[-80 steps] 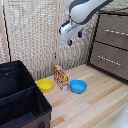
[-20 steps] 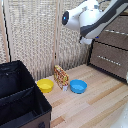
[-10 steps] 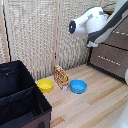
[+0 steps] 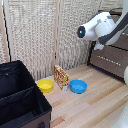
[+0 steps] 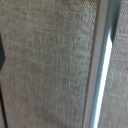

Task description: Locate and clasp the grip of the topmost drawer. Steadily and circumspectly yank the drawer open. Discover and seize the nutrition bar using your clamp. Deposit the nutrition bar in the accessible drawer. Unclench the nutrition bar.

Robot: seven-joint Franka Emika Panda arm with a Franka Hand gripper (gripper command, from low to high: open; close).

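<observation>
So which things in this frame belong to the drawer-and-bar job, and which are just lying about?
Part of the job:
- dresser with the topmost drawer, shut as far as shows
- nutrition bar, upright by the screen
- pincer, hidden behind the arm

Lying about:
- yellow bowl
- blue bowl
- black bin

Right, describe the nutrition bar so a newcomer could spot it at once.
Start at the woven screen wall and drop to the wooden floor at its foot. Between the yellow bowl and the blue bowl stands the nutrition bar: a flat, upright orange packet with dark speckles.
</observation>
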